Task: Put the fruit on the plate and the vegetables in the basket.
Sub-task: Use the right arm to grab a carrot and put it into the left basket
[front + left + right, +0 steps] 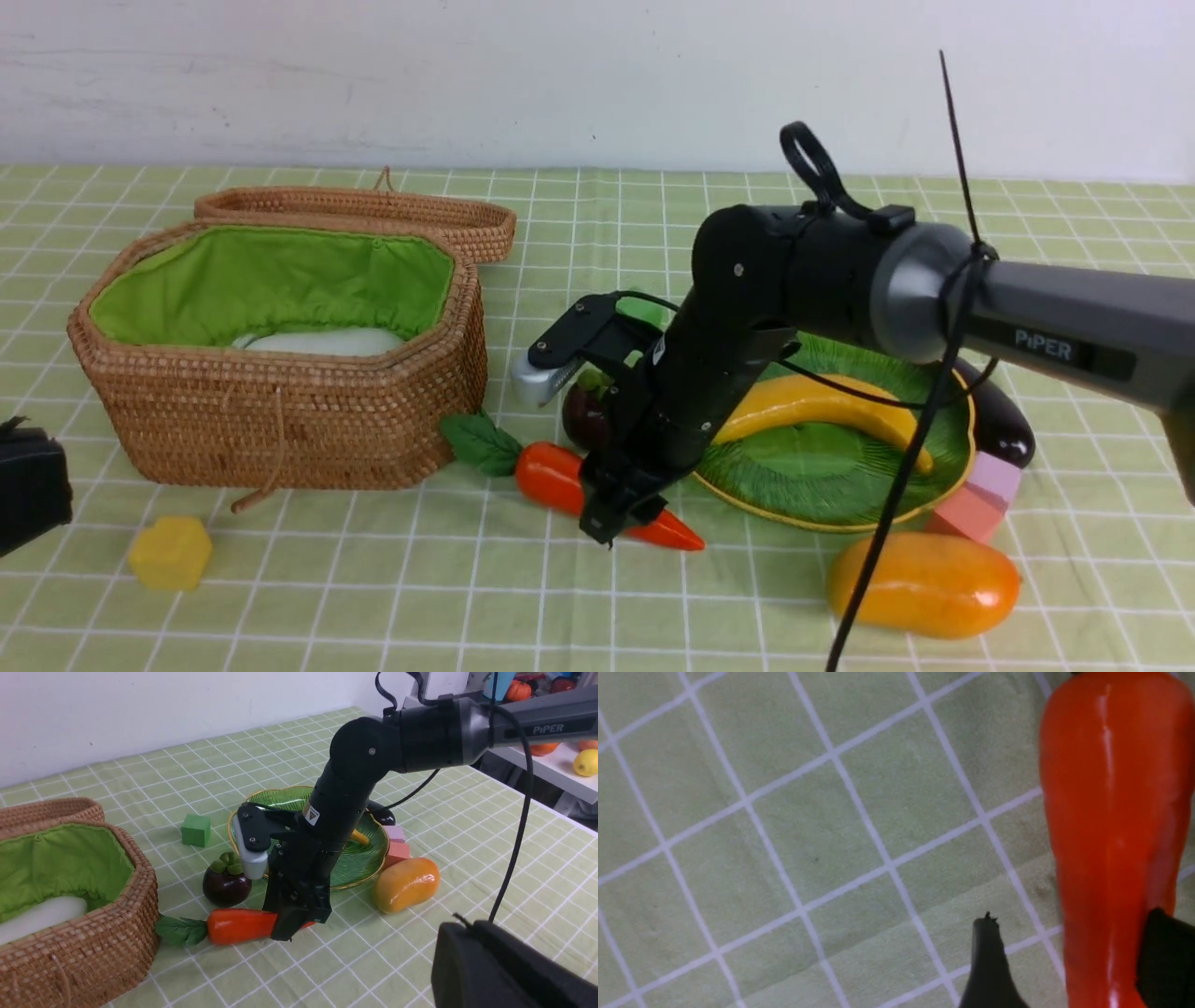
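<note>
Contents, placed relative to the plate (803, 467), on a green checked cloth:

1. Banana (822, 401): lying on the plate.
2. Mangosteen (583, 415): on the cloth just beside the plate's left rim, green cap up.
3. Mango (924, 583): on the cloth in front of the plate, toward its right.
4. Eggplant (1004, 420): just beside the plate's right rim, partly hidden by the arm.
5. Carrot (551, 476): on the cloth at the plate's front left, leaf end away from the plate.
6. Basket (280, 420): well left of the plate, lid (373, 210) folded back behind it.
7. Radish (322, 341): inside the basket, on the green lining.
8. Right gripper (621, 518): down over the carrot, jaws spread astride it. One of the fingers (990, 961) stands apart from the carrot; the other is at its edge.
9. Left gripper (28, 485): far left of the plate, beyond the basket, jaws clenched.
10. Pink blocks (980, 499): touching the plate's front right rim.
11. Yellow block (173, 553): far left of the plate, in front of the basket.
12. Green block (196, 829): on the cloth near the plate.
</note>
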Controlling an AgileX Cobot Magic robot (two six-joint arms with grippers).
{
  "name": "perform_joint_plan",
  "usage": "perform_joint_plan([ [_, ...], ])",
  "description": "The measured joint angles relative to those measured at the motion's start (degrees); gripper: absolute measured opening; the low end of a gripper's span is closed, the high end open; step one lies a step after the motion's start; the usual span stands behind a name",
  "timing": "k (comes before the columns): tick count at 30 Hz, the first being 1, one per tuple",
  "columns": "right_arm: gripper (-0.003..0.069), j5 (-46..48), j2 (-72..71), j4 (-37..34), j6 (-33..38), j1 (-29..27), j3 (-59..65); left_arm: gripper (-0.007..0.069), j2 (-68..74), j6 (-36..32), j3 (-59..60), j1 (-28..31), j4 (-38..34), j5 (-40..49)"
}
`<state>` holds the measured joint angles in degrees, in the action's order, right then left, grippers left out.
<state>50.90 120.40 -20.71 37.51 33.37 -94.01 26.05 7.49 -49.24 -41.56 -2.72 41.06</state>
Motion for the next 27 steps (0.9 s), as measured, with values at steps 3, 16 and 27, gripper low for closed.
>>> perform_joint_plan([
  [3,0.0419,-0.35,0.49,0.05,0.00,0.00,-0.34,-0.0013,0.00,0.00,0.00,0.00,0.00,0.00],
  [16,0.0283,1.15,3.66,0.55,1.56,0.00,-0.45,-0.0013,0.00,0.06,0.00,0.00,0.00,2.28],
  [27,0.0274,5.45,3.61,0.69,1.56,0.00,-0.62,-0.0013,0.00,0.01,0.00,0.00,2.01,3.51],
])
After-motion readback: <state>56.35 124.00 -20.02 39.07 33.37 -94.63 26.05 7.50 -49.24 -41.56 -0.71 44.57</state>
